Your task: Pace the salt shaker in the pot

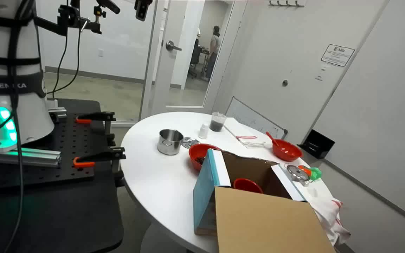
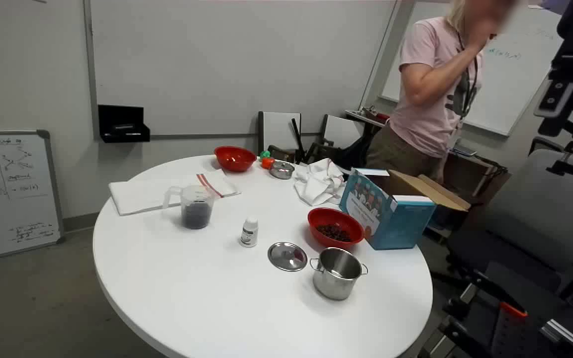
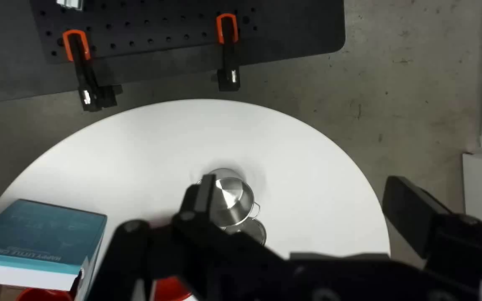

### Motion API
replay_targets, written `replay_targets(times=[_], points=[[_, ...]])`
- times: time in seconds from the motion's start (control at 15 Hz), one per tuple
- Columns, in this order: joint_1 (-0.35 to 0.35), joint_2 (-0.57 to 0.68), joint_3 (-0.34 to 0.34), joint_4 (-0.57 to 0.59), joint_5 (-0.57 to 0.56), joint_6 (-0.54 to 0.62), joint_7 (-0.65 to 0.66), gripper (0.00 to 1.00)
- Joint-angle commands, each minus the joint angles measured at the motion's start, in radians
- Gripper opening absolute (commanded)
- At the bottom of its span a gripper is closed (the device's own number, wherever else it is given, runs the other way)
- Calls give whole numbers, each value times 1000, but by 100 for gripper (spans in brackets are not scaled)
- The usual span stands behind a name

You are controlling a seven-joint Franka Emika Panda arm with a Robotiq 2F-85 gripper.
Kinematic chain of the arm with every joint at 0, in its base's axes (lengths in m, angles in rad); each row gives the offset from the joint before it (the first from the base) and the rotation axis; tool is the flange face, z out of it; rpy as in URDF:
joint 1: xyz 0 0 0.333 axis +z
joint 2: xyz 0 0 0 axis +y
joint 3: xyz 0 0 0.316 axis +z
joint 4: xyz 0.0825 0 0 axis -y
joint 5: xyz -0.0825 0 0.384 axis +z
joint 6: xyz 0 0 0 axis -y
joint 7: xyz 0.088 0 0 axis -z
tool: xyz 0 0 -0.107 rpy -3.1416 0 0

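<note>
The salt shaker, a small white bottle (image 2: pixel 249 232) with a white cap, stands upright on the white table in both exterior views (image 1: pixel 204 131). In the wrist view it does not show. The pot (image 2: pixel 337 278) is shiny steel, uncovered, with thin wire side handles. It stands upright near the table edge on the robot's side (image 1: pixel 169 142), and one gripper finger partly covers it in the wrist view (image 3: pixel 232 200). A steel lid (image 2: pixel 287 256) lies flat between shaker and pot. My gripper (image 3: pixel 301 179) is open and empty, high above the table; its tip shows in an exterior view (image 2: pixel 557 102).
A red bowl with dark bits (image 2: pixel 334 226) and a blue open box (image 2: pixel 401 223) stand beside the pot. A measuring cup (image 2: pixel 197 209) stands near the shaker. A folded towel (image 2: pixel 140 196), another red bowl (image 2: pixel 235 159), a small lidded steel pot (image 2: pixel 282 170) and a crumpled cloth (image 2: pixel 319 181) lie farther back.
</note>
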Motion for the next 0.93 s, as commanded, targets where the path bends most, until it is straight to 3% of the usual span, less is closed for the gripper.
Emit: replay_targets(times=[0.0, 0.53, 0.73, 0.8, 0.87], points=[[-14, 1, 11, 2, 8, -4, -9, 100], [-19, 0, 18, 2, -6, -2, -10, 100], [6, 8, 5, 6, -18, 8, -90, 100], [49, 186, 73, 135, 33, 100, -40, 100], [56, 198, 90, 143, 36, 129, -39, 100]])
